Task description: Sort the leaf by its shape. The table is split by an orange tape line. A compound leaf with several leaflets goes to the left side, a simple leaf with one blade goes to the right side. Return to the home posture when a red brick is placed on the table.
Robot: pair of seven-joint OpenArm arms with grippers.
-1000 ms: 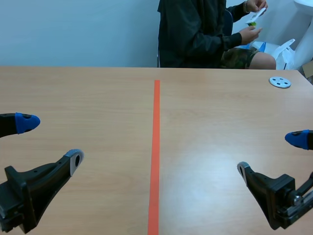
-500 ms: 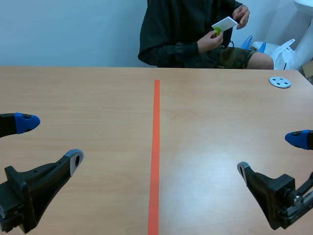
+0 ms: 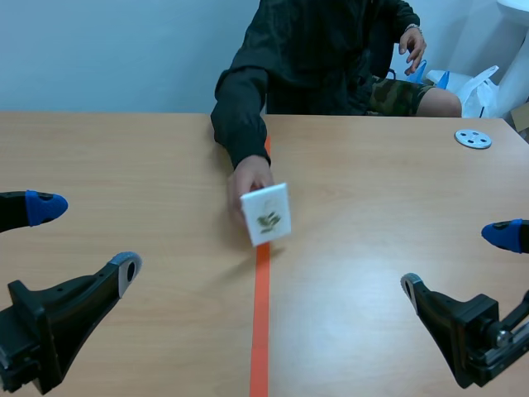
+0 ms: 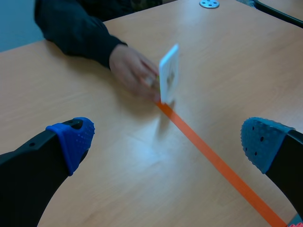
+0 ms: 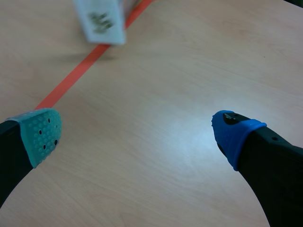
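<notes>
A white card with a green leaf picture (image 3: 267,214) is held upright by a person's hand (image 3: 247,179) over the orange tape line (image 3: 261,322), mid-table. The left wrist view shows the card (image 4: 169,73) edge-on ahead of my fingers; in the right wrist view the card (image 5: 100,20) is ahead and to the side. The leaf's shape is too blurred to tell. My left gripper (image 3: 81,240) is open near the front left, empty. My right gripper (image 3: 459,260) is open near the front right, empty.
The person sits across the table, one sleeve (image 3: 240,116) stretched over the far edge. A small grey disc with holes (image 3: 473,139) lies at the back right, and the disc (image 4: 209,4) also shows in the left wrist view. White bags (image 3: 483,83) stand behind the table.
The person leaned forward and brought the card from near their chest down to the tape line at mid-table. Neither arm has moved.
</notes>
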